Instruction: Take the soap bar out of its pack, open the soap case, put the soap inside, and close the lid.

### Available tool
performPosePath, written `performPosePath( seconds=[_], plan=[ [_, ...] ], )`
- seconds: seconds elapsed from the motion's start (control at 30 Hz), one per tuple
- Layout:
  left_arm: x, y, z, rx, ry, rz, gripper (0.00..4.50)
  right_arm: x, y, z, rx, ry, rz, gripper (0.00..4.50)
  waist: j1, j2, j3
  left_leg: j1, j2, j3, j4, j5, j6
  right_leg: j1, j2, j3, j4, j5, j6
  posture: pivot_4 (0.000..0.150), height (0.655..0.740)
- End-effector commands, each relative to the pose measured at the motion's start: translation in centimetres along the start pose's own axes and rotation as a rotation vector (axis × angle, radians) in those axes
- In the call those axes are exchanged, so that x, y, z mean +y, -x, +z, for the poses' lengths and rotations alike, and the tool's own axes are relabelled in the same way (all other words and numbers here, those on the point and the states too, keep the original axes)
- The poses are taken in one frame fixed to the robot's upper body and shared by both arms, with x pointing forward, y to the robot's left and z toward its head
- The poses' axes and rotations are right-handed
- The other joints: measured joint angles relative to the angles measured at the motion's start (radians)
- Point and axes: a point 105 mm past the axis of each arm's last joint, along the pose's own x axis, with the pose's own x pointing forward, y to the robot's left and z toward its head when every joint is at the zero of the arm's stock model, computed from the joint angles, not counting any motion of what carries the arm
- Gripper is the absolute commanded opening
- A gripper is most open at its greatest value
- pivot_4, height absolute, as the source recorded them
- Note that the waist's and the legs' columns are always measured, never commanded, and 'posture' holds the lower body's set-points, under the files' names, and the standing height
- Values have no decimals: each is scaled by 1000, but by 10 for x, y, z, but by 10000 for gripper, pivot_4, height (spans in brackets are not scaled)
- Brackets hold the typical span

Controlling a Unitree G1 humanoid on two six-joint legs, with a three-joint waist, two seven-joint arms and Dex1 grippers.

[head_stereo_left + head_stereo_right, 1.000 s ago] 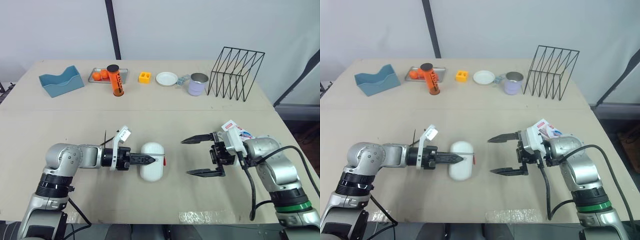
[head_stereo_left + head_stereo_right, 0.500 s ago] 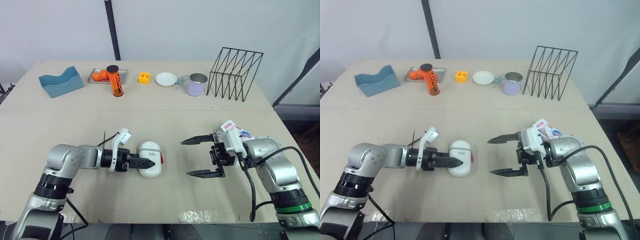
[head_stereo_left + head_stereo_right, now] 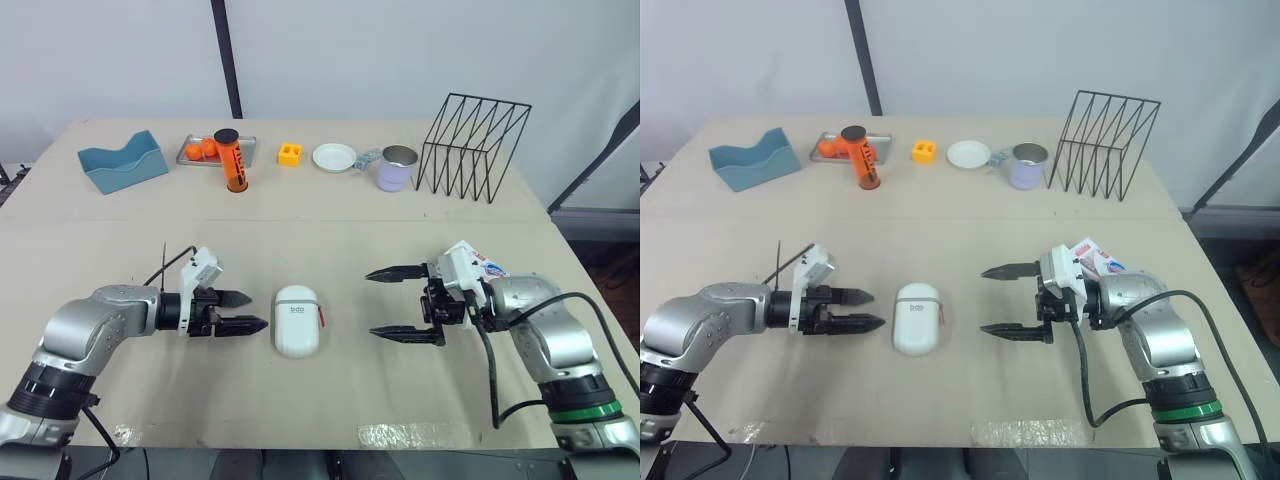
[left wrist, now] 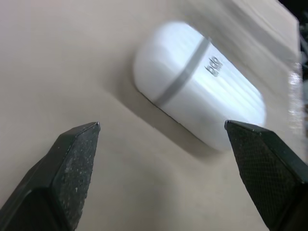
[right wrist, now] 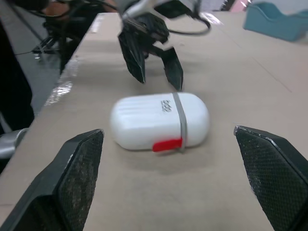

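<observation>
On the table (image 3: 330,235), toward the front and between the two arms: the case (image 3: 298,320), white and rounded, lying flat with lid shut, grey band near the far end, red latch (image 3: 321,318) on the side facing the right arm. Just left of it and not touching, the left gripper (image 3: 243,311): tips aimed at the case, parted wide, holding nothing. From the left wrist, case (image 4: 199,89) ahead of the two fingertips (image 4: 72,163), bare table in the gap. To the right, farther from the case than the other one, the right gripper (image 3: 400,302): spread wide, empty, tips likewise aimed at the case. From the right wrist, case (image 5: 160,120) lying crosswise between the spread fingers, latch toward that camera. Bare table between each gripper and the case. Behind the right wrist, the pack (image 3: 472,264), white with red and blue print, partly hidden by the arm; cannot tell whether opened. Well back along the far edge, left to right: blue bin (image 3: 122,163), metal tray (image 3: 190,150) with orange pieces, orange tube (image 3: 232,160) with black cap upright at the tray's front, yellow block (image 3: 290,154), white dish (image 3: 333,157), lilac mug (image 3: 396,168), black wire rack (image 3: 472,147). At the front edge, below the right gripper, a strip of clear tape (image 3: 400,433).
</observation>
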Motion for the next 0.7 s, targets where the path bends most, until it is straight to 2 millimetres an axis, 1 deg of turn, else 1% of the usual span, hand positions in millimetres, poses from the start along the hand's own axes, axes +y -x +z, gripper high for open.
performPosePath(
  seconds=[0.03, 0.1, 0.2, 0.3, 0.4, 0.57, 0.7],
  plan=[
    [11, 10, 16, -121, -141, 136, 44235, -2, 4, -7, -5, 16, -98, 45000, 0, -1, 0, 0, 0, 0, 0, 0, 0, 0, 0, 0, 0, 0, 0, 1500, 7400],
    [16, 13, 12, -148, -185, 209, 44235, -1, 4, -14, -10, 10, -155, 45000, 0, -1, 0, 0, 0, 0, 0, 0, 0, 0, 0, 0, -1, 0, 1, 1500, 7400],
    [17, 18, -1, -151, -209, 275, 44235, 2, 2, -21, -28, 1, -228, 45000, -2, -1, 0, 0, 0, 1, -1, 0, 0, -1, 0, 1, -1, 0, 0, 1500, 7400],
    [15, 21, -16, -144, -217, 331, 44235, -2, 3, -28, -38, 3, -318, 45000, -2, 0, 0, 0, 1, 2, -1, 0, 0, -1, 0, 2, -1, 1, -1, 1500, 7400],
    [12, 22, -24, -145, -238, 374, 44235, -6, 5, -31, -48, 0, -375, 45000, -2, -1, 0, 0, 1, 2, -1, 0, 0, -1, 0, 2, -1, 0, -1, 1500, 7400],
    [7, 27, -25, -175, -297, 446, 44235, -6, 7, -36, -53, -8, -408, 45000, -1, -1, 0, 0, 0, 2, -2, 0, 0, -1, 0, 2, -1, 0, -1, 1500, 7400],
    [9, 28, -23, -210, -284, 491, 44235, 0, 8, -47, -39, -27, -414, 45000, -1, -1, 0, 0, 0, 2, -2, 0, 0, -1, 0, 2, -1, 0, -1, 1500, 7400]
  ],
)
